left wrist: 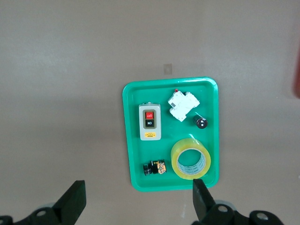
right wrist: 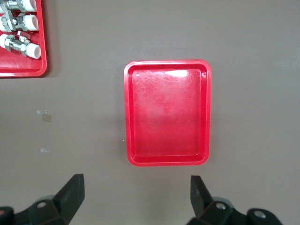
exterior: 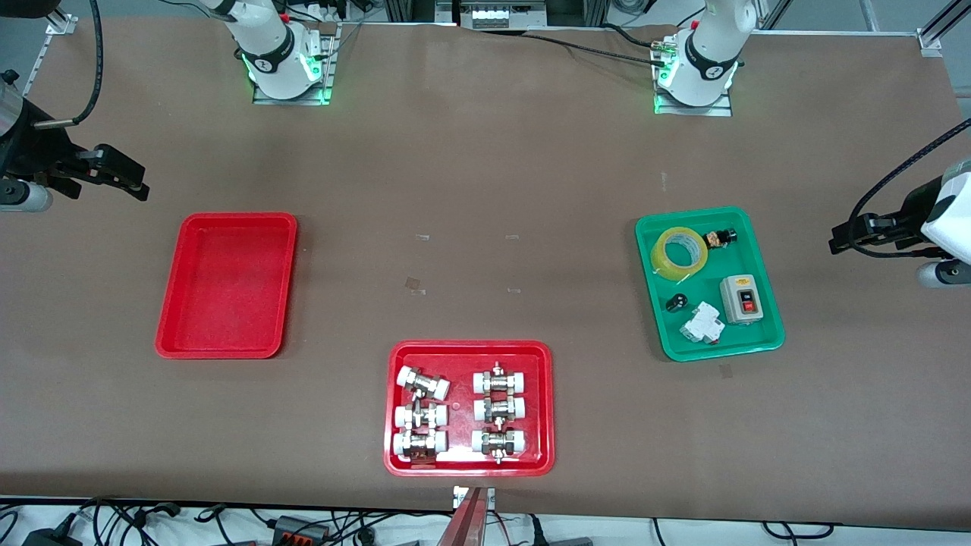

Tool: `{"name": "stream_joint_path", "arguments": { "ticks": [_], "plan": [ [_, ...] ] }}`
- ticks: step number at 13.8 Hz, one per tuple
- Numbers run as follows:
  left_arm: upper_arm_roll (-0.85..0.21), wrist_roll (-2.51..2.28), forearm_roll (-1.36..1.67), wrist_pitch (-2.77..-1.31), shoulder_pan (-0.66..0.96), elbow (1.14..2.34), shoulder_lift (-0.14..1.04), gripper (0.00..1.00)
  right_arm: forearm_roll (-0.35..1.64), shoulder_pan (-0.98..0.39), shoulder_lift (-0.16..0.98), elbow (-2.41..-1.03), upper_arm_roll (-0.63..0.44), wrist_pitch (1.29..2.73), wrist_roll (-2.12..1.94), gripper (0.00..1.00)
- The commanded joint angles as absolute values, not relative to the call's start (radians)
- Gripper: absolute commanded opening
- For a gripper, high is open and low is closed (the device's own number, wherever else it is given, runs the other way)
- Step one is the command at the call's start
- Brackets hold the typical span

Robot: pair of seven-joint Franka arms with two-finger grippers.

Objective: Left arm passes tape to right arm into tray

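Nearest the front camera sits a red tray with fittings. Farther off, toward the left arm's end of the table, the tape lies flat in the green tray, beside a switch box; the plain red tray lies toward the right arm's end. The left gripper hangs over the table just beside the green tray and the right gripper just beside the plain red tray, each with fingers spread wide and holding nothing.
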State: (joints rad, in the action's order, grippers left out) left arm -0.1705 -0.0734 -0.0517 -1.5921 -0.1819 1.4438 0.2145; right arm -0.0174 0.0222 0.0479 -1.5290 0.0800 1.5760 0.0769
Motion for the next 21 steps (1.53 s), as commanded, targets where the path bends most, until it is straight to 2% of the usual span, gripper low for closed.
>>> {"name": "stream_joint_path", "arguments": {
  "ticks": [1, 16, 18, 20, 21],
  "plan": [
    [-0.170, -0.066, -0.035, -1.609, -0.190, 1.466, 0.198, 1.00, -0.020, 0.023, 0.045, -1.526, 0.084, 1.566, 0.069, 1.00],
    [-0.173, -0.071, -0.026, -1.623, -0.192, 1.467, 0.209, 1.00, -0.020, 0.025, 0.041, -1.526, 0.084, 1.565, 0.069, 1.00],
    [-0.172, -0.066, -0.005, -1.637, -0.190, 1.466, 0.251, 1.00, -0.020, 0.025, 0.041, -1.526, 0.083, 1.565, 0.069, 1.00],
    [-0.178, -0.067, -0.002, -1.650, -0.175, 1.466, 0.363, 1.00, -0.020, 0.025, 0.041, -1.526, 0.083, 1.563, 0.069, 1.00],
    [-0.182, -0.069, 0.002, -1.719, -0.173, 1.485, 0.403, 1.00, -0.020, 0.025, 0.041, -1.526, 0.083, 1.565, 0.069, 1.00]
  ]
}}
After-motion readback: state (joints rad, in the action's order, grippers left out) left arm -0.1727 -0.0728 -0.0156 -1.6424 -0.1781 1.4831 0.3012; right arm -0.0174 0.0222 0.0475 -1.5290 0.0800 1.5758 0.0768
